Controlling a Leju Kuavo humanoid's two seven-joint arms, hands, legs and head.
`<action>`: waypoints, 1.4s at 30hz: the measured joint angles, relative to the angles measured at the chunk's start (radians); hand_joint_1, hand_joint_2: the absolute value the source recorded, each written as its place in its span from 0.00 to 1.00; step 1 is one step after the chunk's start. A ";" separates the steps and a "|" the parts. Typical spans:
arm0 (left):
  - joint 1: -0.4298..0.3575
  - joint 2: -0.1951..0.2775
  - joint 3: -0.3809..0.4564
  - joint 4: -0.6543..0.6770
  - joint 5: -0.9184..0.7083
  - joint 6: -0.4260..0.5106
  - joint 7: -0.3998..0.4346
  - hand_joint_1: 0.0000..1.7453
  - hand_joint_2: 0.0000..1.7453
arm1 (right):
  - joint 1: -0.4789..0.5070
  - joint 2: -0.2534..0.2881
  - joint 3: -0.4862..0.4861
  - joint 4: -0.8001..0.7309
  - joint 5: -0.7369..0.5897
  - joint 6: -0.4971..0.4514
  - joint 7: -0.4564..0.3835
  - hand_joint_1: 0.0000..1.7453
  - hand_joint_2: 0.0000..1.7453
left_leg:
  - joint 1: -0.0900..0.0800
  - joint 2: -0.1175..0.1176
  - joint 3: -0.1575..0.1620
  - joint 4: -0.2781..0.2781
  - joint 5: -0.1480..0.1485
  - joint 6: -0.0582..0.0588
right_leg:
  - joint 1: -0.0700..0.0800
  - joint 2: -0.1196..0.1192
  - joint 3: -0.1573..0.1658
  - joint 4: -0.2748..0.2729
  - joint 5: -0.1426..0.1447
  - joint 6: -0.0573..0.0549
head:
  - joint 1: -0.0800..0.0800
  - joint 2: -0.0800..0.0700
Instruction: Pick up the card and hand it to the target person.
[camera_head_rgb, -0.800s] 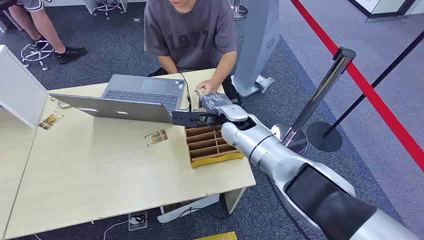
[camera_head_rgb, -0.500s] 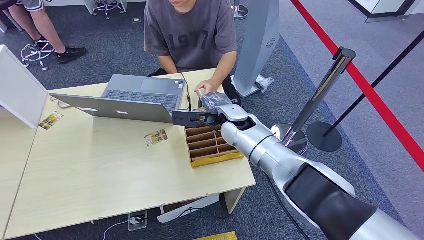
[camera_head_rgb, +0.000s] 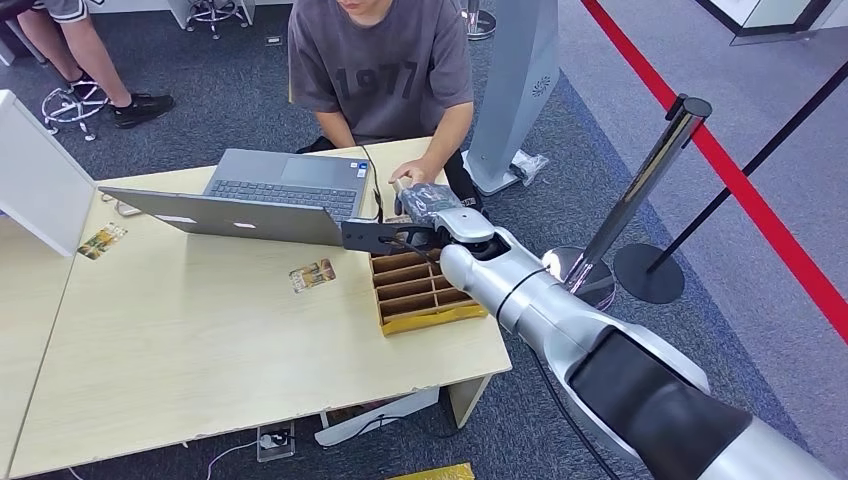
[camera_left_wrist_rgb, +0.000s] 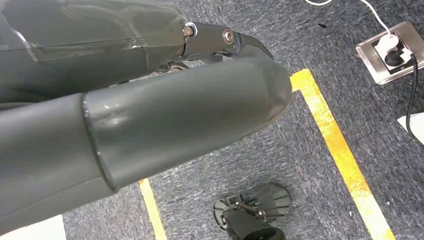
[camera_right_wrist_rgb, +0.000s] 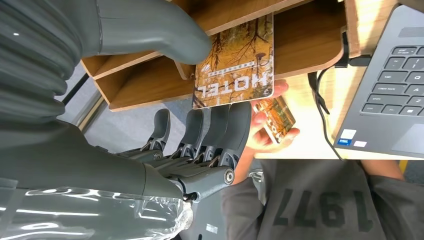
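At the wooden organizer on the counter: a pinch that could slip.
Right hand pinches the card between thumb and fingers above the organizer; shallow edge grip, might drop near the person's hand.

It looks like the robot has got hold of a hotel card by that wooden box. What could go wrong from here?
The right hand holds the hotel card by its edges between thumb and fingers, so it might slip out. The wooden tray sits close beneath, so the card could catch on a divider. The person's hand already holds another card, so the handover may be fumbled.
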 joint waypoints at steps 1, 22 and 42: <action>0.000 0.000 0.000 0.000 0.000 0.000 0.000 0.00 0.00 | 0.000 0.001 0.000 0.000 0.000 0.000 0.001 0.55 1.00 | 0.000 0.000 0.000 0.000 0.000 0.000 | 0.000 0.000 0.000 0.000 0.000 0.000 | 0.000 0.000; 0.000 0.000 0.000 0.000 0.000 0.000 0.000 0.00 0.00 | 0.001 0.002 0.000 -0.006 -0.002 0.004 0.004 0.75 1.00 | 0.000 0.000 0.000 0.000 0.000 0.000 | 0.000 0.000 0.000 0.000 0.000 0.000 | 0.000 0.000; 0.009 0.004 0.001 0.000 0.007 0.003 -0.017 0.00 0.00 | -0.005 -0.018 -0.010 -0.129 -0.022 0.000 0.050 0.78 1.00 | 0.000 0.000 0.000 0.000 0.000 0.000 | 0.000 0.000 0.000 0.000 0.000 0.000 | 0.000 0.000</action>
